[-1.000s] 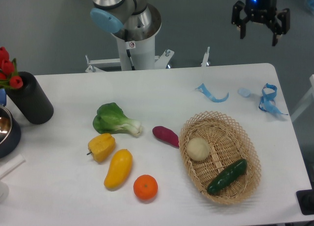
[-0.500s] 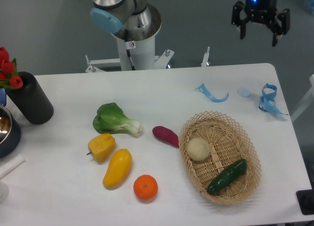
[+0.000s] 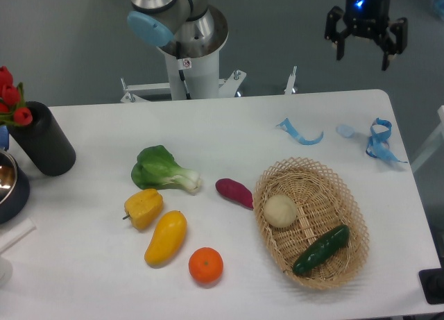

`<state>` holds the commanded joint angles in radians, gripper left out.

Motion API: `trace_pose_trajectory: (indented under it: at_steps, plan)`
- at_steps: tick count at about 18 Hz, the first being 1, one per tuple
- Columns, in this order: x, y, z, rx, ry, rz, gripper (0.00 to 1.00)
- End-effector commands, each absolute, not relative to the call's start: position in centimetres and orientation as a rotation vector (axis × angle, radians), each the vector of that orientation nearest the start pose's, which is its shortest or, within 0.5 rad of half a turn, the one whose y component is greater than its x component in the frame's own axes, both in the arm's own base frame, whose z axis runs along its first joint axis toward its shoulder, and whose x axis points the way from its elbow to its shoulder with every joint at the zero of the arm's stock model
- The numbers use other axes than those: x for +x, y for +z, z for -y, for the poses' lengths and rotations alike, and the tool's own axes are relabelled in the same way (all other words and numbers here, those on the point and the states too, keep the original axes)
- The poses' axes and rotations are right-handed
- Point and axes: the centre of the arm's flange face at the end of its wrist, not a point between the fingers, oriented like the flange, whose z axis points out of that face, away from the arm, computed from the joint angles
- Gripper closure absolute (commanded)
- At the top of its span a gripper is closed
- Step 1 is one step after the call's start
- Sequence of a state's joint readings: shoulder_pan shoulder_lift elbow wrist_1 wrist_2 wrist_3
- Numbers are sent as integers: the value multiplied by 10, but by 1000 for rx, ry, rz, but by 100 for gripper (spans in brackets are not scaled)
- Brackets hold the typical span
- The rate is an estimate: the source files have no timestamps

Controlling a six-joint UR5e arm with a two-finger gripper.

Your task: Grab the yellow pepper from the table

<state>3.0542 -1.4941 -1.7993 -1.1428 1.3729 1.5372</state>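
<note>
Camera view: fixed, table (image 3: 90,132) seen from the front
Gripper (image 3: 361,53): held wide apart, nothing gripped, up past the far right edge
Pepper (image 3: 143,207): left lying between bok choy (image 3: 164,169) and mango (image 3: 166,237)

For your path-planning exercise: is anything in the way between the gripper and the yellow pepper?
Nothing visible. The gripper hangs open above the table's far right corner. The yellow pepper lies uncovered, bok choy behind, mango-like fruit beside it.
</note>
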Motion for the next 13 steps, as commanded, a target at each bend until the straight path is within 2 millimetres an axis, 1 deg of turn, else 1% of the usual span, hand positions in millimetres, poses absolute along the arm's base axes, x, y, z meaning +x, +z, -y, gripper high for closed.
trace_pose_trajectory:
  at_steps: [1, 2, 4, 7, 10, 12, 13]
  plan:
    - [-461, 459, -198, -2895, 382, -66, 0]
    - [-457, 457, -206, -2886, 371, -4, 0]
    - [-454, 452, -228, -2857, 346, 78, 0]
    - [-447, 444, -256, -2815, 271, 258, 0]
    - [-439, 435, -289, -2779, 203, 356, 0]
    - [-433, 429, -309, -2763, 192, 384, 0]
    - [-426, 422, -322, -2763, 171, 383, 0]
